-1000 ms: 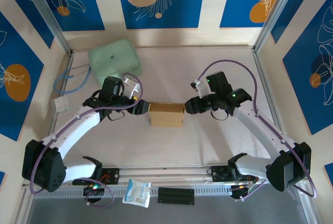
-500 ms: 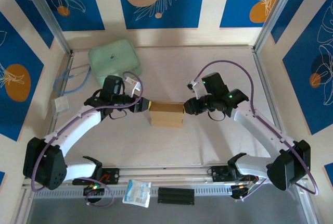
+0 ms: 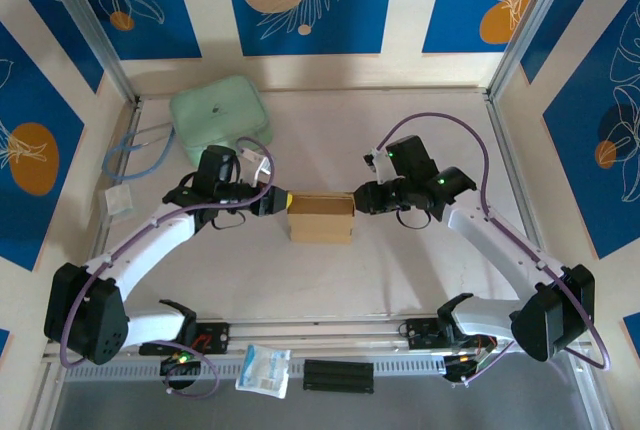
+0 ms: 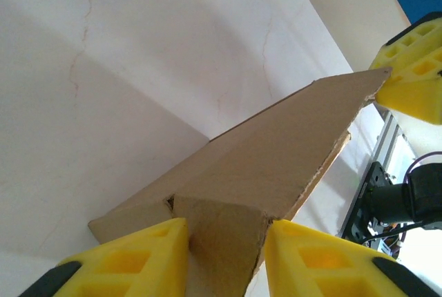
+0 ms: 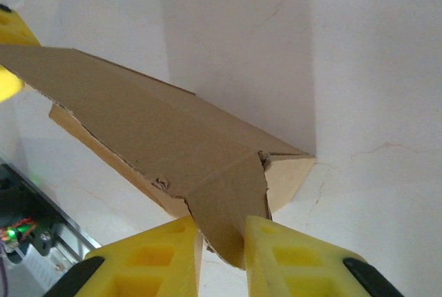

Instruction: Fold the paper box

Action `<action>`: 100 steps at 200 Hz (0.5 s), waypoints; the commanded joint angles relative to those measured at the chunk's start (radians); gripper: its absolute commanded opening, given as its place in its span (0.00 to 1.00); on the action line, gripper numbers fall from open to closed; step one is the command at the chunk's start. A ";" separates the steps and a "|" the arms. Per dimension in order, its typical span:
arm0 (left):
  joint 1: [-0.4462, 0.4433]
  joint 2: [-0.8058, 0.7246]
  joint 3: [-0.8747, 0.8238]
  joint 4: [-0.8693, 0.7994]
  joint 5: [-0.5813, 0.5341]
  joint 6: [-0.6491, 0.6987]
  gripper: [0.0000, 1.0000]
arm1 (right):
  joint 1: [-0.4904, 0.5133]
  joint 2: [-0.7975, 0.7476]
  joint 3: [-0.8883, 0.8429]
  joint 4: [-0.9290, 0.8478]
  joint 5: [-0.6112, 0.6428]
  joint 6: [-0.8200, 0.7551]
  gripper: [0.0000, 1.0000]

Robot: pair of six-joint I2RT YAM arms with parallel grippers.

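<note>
— What sort of place is this?
— A robotics lab cell. The left arm [image 3: 150, 240] and right arm [image 3: 492, 237] are bolted to a near-edge aluminium rail [image 3: 320, 328], with a white table [image 3: 330, 140], aluminium posts [image 3: 85, 25] and blue leaf-printed backdrop panels [image 3: 340, 20].

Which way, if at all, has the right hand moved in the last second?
Yes. The right hand has shifted slightly left, toward the green pouch, and now grips the right end of the paper box.
</note>
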 commanded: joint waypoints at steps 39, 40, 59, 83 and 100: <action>-0.019 -0.019 -0.003 0.036 0.041 -0.050 0.31 | -0.026 -0.004 0.041 -0.015 -0.045 0.119 0.22; -0.019 -0.019 -0.003 0.036 0.042 -0.051 0.31 | -0.026 -0.002 0.042 -0.016 -0.046 0.121 0.22; -0.025 -0.023 0.000 0.038 0.045 -0.055 0.31 | -0.033 0.001 0.046 -0.016 -0.048 0.158 0.22; -0.027 -0.023 0.000 0.034 0.044 -0.057 0.30 | -0.040 0.000 0.046 -0.015 -0.061 0.190 0.21; -0.028 -0.023 -0.002 0.034 0.044 -0.058 0.30 | -0.052 -0.003 0.043 -0.010 -0.083 0.223 0.21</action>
